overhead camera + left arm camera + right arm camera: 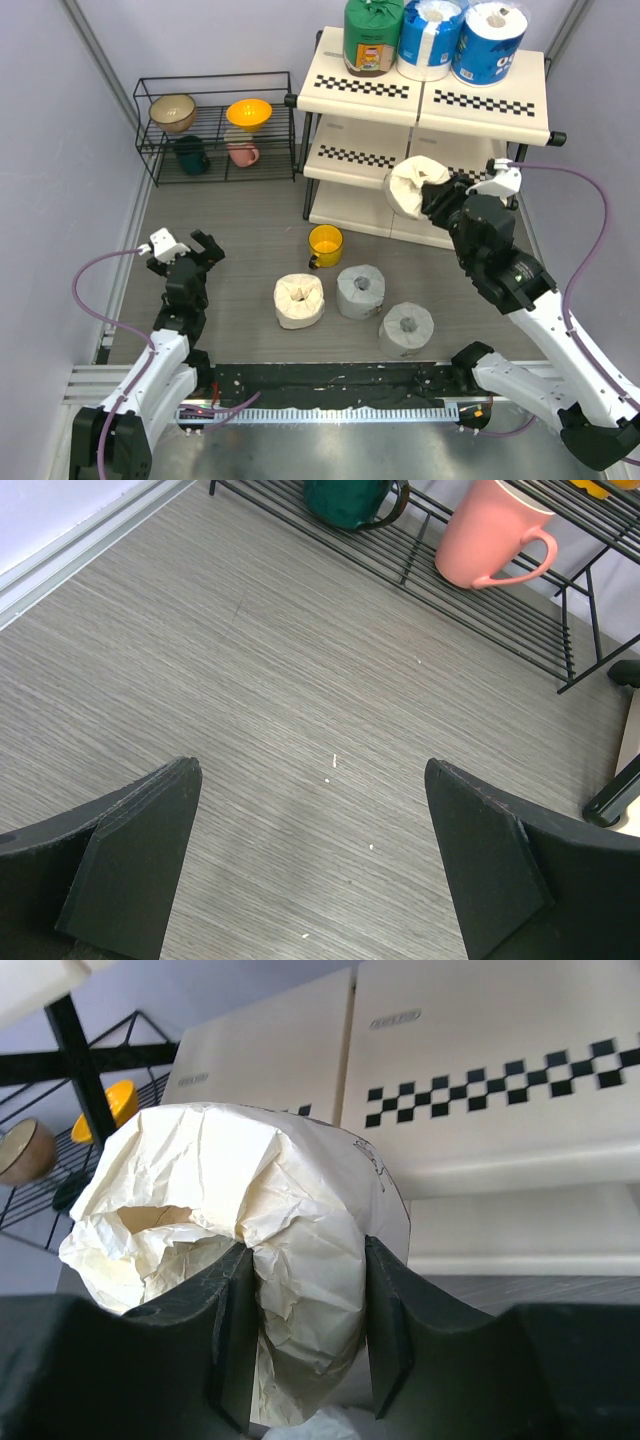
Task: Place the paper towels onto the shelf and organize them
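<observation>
Fingers of the right claw [306,1260] stand only narrowly apart, clamped on a crumpled cream roll [200,1180]. The roll is held off the table [250,220], right in front of the shelf's [370,105] middle tier. Whether it touches that tier's edge I cannot tell. The left claw [187,248] is wide open with nothing in it, low over bare table near the wire rack [215,125].

On the shelf's top tier stand a green roll [373,35] and two blue-and-white rolls [430,38], their tops right at the picture's edge. A second cream roll [299,300] and two grey rolls [360,291] sit on the table close together, just beside a yellow cup [325,245].

The right arm hides part of the lower tiers. In the right wrist view the fingers cover the held roll's lower part.
</observation>
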